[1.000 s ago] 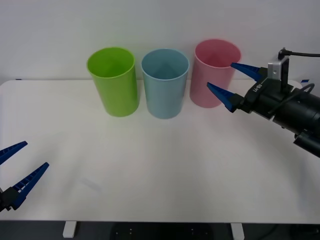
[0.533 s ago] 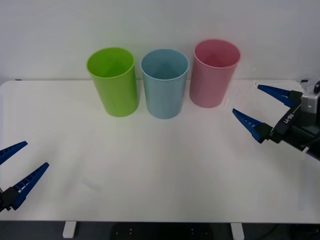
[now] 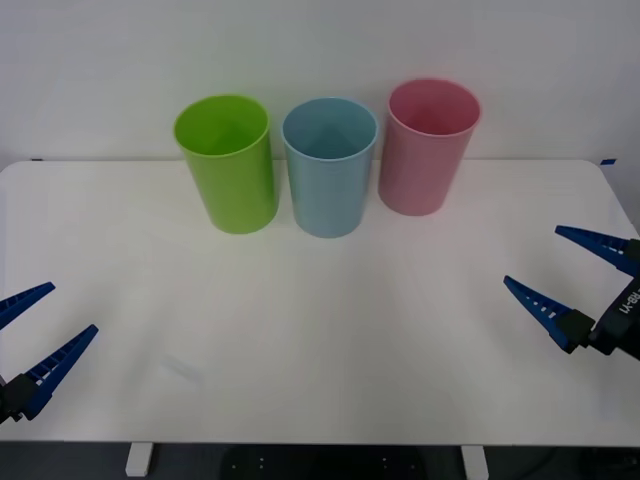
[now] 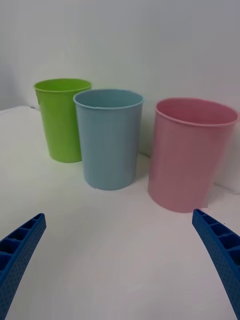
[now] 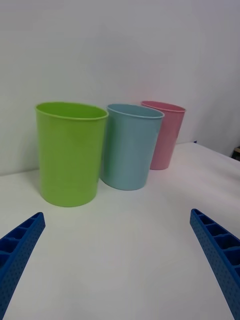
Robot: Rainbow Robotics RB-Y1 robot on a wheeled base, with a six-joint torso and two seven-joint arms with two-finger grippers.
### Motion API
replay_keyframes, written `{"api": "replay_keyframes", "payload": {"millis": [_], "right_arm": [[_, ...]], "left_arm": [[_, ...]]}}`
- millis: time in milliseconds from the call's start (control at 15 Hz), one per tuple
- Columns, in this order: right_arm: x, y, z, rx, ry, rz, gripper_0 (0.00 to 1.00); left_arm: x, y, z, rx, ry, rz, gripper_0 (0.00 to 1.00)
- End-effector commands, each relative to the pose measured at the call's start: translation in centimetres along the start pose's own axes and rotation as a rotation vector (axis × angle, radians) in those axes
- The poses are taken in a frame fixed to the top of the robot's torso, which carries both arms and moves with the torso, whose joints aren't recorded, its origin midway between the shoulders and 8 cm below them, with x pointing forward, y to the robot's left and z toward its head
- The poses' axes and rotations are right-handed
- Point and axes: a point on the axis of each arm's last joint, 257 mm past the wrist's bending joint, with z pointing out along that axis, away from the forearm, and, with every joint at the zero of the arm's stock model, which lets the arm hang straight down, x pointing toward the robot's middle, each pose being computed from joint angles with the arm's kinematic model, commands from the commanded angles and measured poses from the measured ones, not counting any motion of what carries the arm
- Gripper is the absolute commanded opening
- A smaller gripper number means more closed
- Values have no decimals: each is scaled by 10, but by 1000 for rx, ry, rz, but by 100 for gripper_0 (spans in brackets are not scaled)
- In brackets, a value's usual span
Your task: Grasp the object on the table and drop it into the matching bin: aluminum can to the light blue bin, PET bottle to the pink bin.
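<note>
The light blue bin (image 3: 330, 172) (image 4: 110, 140) (image 5: 131, 147) stands at the back of the white table (image 3: 320, 330), with the pink bin (image 3: 428, 150) (image 4: 189, 155) (image 5: 165, 135) to its right. The aluminum can and any PET bottle are out of view. My right gripper (image 3: 532, 256) (image 4: 119, 214) hangs open and empty over the table's right front, well short of the pink bin. My left gripper (image 3: 73, 308) (image 5: 117, 213) is parked open and empty at the left front edge.
A lime green bin (image 3: 226, 165) (image 4: 62, 120) (image 5: 69, 152) stands to the left of the light blue one; the three bins form a row by the white back wall. The tabletop's front edge runs just below both grippers.
My right gripper has drawn back from the pink bin's rim, moving right and toward the table's front, open the whole time. The left arm has not moved.
</note>
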Motion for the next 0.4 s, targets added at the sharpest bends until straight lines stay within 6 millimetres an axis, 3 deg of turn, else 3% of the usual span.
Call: {"api": "replay_keyframes", "payload": {"millis": [67,400], "right_arm": [[11,8,-10,-3,27,16,100],[15,9,-13,-4,35,23,100]], "left_arm": [[0,0,0,0,0,0,100],[0,0,0,0,0,0,100]]}}
